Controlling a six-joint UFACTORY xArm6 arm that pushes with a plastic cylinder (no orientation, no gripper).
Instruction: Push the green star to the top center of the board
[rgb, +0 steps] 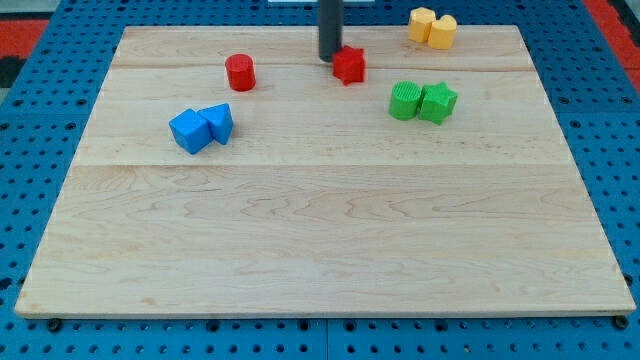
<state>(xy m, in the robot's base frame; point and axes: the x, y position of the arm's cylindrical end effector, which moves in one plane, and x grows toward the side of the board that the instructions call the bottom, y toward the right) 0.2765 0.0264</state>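
The green star (438, 102) lies right of the board's centre, in the upper half, touching a green round block (405, 101) on its left. My tip (330, 58) stands at the view's top centre, just left of a red star-like block (349, 66) and close to or touching it. The tip is well to the upper left of the green star.
A red cylinder (240, 72) sits at the upper left. Two blue blocks, a cube (190, 131) and a wedge-like one (219, 122), touch at the left. Two yellow blocks (432, 27) sit at the top right edge. The wooden board (320, 240) rests on a blue pegboard.
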